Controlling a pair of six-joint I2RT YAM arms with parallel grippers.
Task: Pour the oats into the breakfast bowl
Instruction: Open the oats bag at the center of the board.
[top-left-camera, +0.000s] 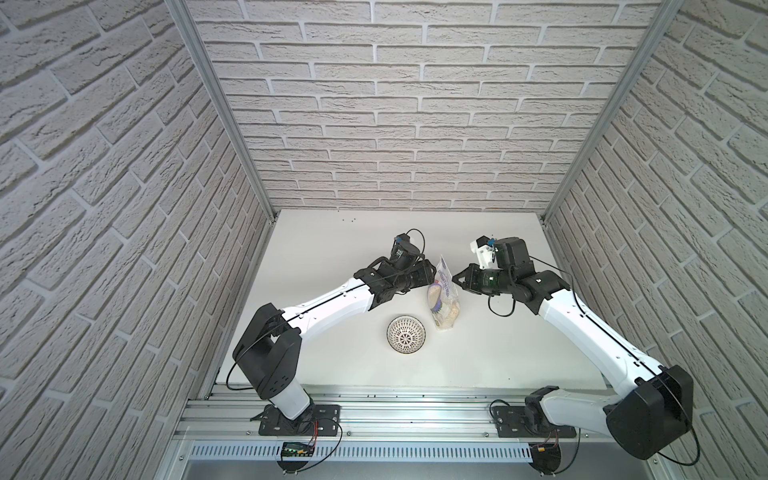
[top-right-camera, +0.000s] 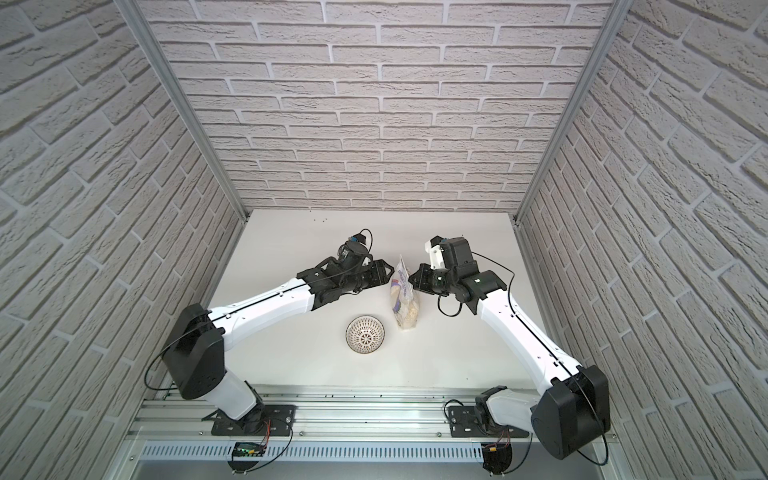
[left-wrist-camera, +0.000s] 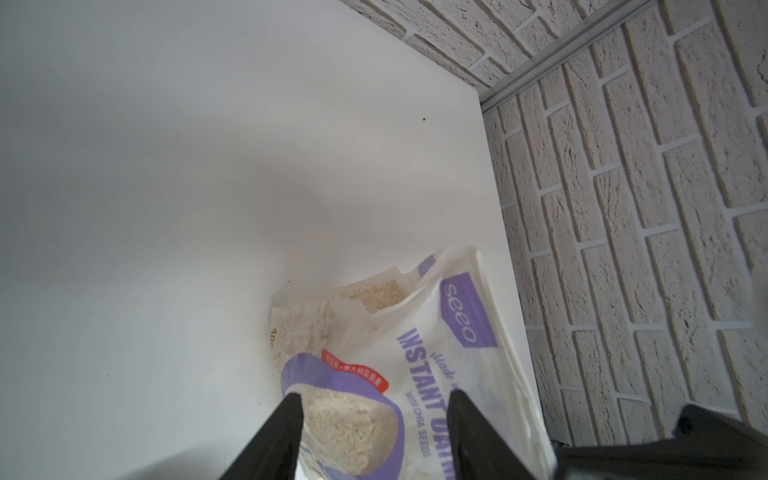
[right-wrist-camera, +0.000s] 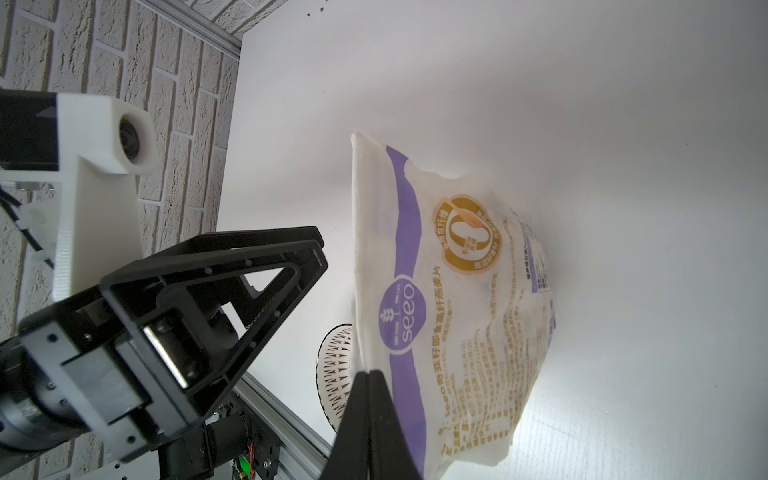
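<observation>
Standing on white table (top-left-camera: 316, 249) amid brick walls (top-left-camera: 374, 124), pouch (top-left-camera: 442, 299) clamped by right pincer (right-wrist-camera: 368, 374), left pincer (left-wrist-camera: 374, 397) agape

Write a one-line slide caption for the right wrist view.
Right gripper shut on the edge of the instant oatmeal pouch, patterned bowl partly hidden behind it.

The pouch (right-wrist-camera: 457, 299) is soft, crinkled, faintly glossy plastic, the bowl (top-left-camera: 395, 328) looks smooth and glazed, and the table (top-left-camera: 316, 249) is matt.

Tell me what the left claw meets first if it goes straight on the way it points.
The oat pouch: the open left claw points at its printed front, close ahead; contact unclear.
</observation>
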